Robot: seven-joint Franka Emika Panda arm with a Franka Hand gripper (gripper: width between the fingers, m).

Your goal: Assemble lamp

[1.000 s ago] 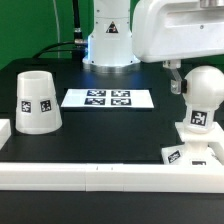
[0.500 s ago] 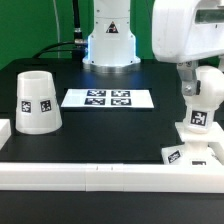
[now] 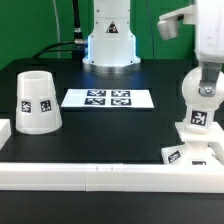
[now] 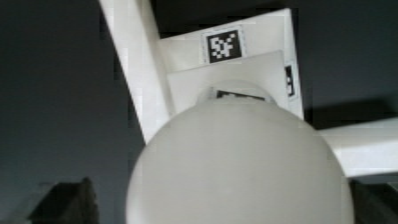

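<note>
The rounded bulb [image 3: 203, 92] stands upright on the flat square base [image 3: 186, 154] at the exterior view's right, next to the front rail. My gripper [image 3: 206, 70] hangs right over the bulb's top, open, with the fingers down either side of it. In the wrist view the bulb [image 4: 231, 165] fills the middle, the base [image 4: 228, 62] with its tag lies beyond it, and a dark finger [image 4: 68, 203] shows apart from the bulb's side. The tapered shade [image 3: 36, 102] stands mouth down at the exterior view's left, far from the gripper.
The marker board [image 3: 108, 98] lies flat at mid table before the arm's pedestal [image 3: 110, 40]. A long white rail [image 3: 100, 174] runs along the front edge and shows in the wrist view [image 4: 132, 70] beside the base. A white block [image 3: 4, 128] sits at the far left.
The arm has turned the gripper in place over the bulb, with the fingers still down at its top. Bulb, base and shade have not moved.
</note>
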